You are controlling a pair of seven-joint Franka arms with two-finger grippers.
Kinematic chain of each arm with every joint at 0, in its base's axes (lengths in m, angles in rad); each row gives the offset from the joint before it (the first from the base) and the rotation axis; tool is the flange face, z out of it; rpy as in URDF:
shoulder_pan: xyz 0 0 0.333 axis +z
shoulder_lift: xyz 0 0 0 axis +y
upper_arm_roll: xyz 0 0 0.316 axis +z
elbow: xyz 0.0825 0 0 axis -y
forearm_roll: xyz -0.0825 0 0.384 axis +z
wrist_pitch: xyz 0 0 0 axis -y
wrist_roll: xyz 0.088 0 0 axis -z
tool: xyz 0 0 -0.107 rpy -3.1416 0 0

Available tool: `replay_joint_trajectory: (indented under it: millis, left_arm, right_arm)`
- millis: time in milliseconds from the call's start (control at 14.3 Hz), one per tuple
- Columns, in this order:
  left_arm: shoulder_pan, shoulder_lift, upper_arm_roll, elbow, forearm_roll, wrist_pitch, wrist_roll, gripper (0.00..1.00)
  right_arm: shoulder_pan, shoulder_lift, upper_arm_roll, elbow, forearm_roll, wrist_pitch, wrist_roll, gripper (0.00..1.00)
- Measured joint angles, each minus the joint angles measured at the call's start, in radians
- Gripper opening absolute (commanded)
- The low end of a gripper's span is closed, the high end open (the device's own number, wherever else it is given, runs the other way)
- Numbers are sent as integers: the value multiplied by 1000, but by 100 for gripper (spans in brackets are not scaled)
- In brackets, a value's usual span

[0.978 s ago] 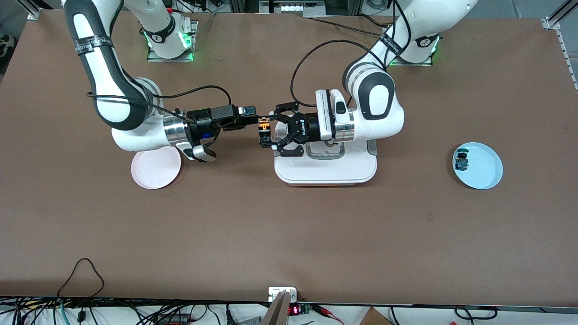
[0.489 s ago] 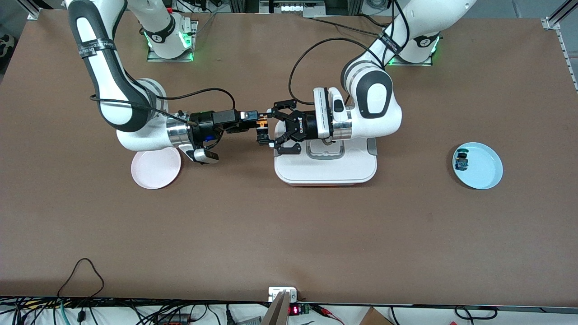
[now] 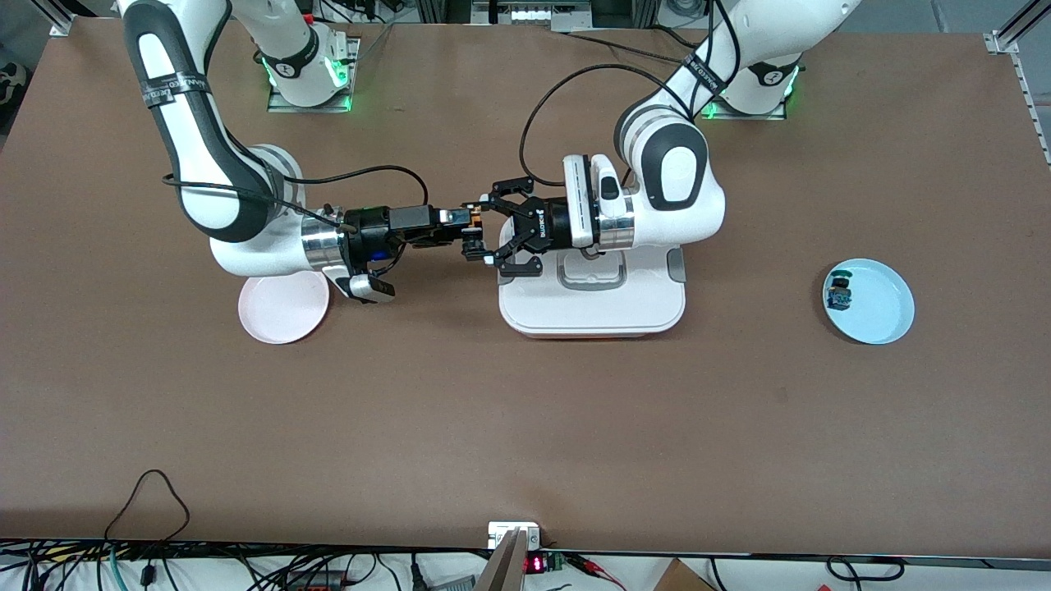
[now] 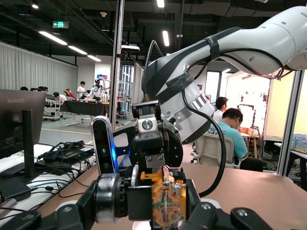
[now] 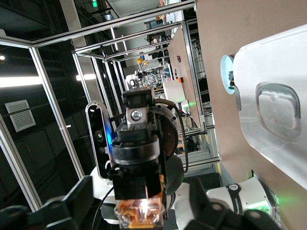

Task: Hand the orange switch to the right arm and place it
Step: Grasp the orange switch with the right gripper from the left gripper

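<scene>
Both arms are meeting in mid-air over the table (image 3: 525, 427), between the pink plate (image 3: 283, 308) and the white lidded box (image 3: 593, 300).

The left end effector (image 3: 484, 238) is reaching from the left arm's end of the table toward the middle. Its black claw fingers are clamping the orange switch (image 3: 471, 220), which is sitting up in the air above bare table, just beside the edge of the white lidded box. In the left wrist view, the switch (image 4: 169, 201) is showing its orange body and small circuit face between the fingers.

The right end effector (image 3: 461, 223) is extending level from the right arm's side and is meeting the switch head-on. Its slim black fingers are standing on either side of the switch at a wide spread. Whether they are pressing on the switch or standing just clear of it cannot be told. In the right wrist view, the switch (image 5: 141, 211) is appearing as an orange block at the tip of the left end effector, between the right arm's own finger tips.

The pink plate is lying under the right arm's wrist, toward the right arm's end of the table. A blue plate (image 3: 883, 316) is lying well apart toward the left arm's end and is carrying a small dark switch (image 3: 839, 293) with blue parts near its rim.
</scene>
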Motion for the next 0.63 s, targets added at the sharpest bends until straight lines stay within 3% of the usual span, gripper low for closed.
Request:
replay_joint_trajectory:
  millis: [140, 349, 489, 559, 629]
  left_arm:
    - [0, 0, 0, 0, 0, 1, 0, 0]
    - [1, 0, 0, 0, -1, 4, -1, 1]
    - [1, 0, 0, 0, -1, 4, -1, 8]
    - [1, 0, 0, 0, -1, 4, -1, 26]
    - [0, 0, 0, 0, -1, 4, -1, 99]
  right_arm:
    - [-1, 0, -1, 0, 1, 1, -16, 4]
    - [-1, 0, -2, 0, 0, 4, -26, 1]
    - [-1, 0, -2, 0, 0, 4, -27, 1]
    - [-1, 0, -2, 0, 0, 4, -27, 1]
    - [-1, 0, -2, 0, 0, 4, -28, 1]
